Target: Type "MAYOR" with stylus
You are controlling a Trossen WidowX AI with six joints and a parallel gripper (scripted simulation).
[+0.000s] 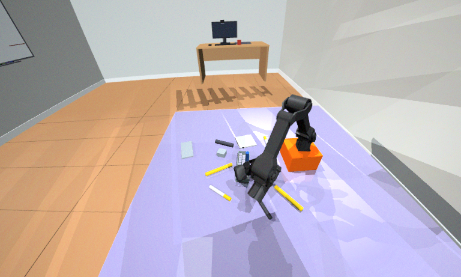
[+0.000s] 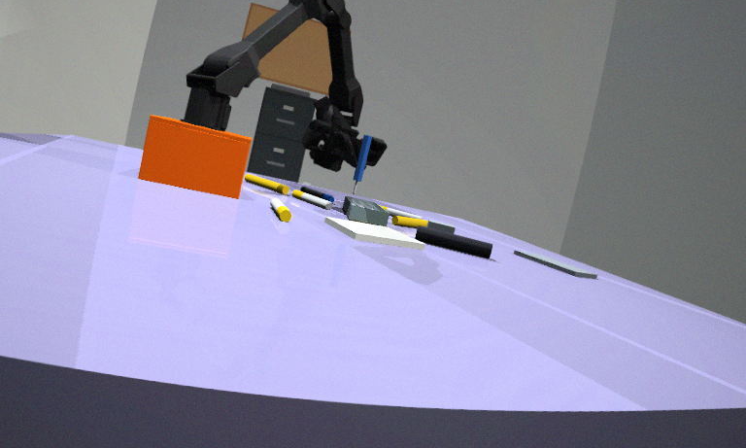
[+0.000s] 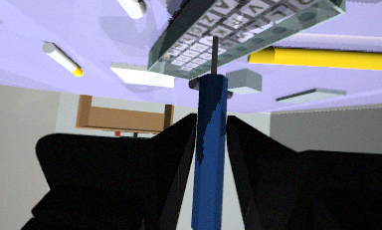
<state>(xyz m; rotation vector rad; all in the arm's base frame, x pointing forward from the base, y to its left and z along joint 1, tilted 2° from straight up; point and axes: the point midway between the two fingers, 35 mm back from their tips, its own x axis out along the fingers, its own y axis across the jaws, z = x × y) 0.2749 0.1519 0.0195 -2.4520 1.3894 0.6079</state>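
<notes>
The blue stylus [image 1: 247, 155] [image 2: 362, 157] [image 3: 211, 155] stands nearly upright, thin grey tip down. My gripper [image 3: 211, 120] is shut on its blue body, with one black finger on each side in the wrist view. The grey keyboard [image 1: 241, 155] [image 2: 365, 211] [image 3: 255, 7] with white letter keys lies below the stylus; the arm hides part of it in the top view. In the wrist view the tip shows over the middle keys, past the Z and V keys. I cannot tell which key is under the tip, or whether it touches one.
An orange box [image 1: 301, 161] [image 2: 192, 157] is under the arm's base. Yellow sticks [image 1: 218, 169] [image 1: 288, 198] and a white-yellow pen [image 1: 217, 191] lie on both sides of the keyboard. A white pad [image 1: 246, 141] [image 2: 374, 232], black cylinder [image 1: 224, 143] [image 2: 454, 242] and grey block [image 1: 221, 152] lie beyond.
</notes>
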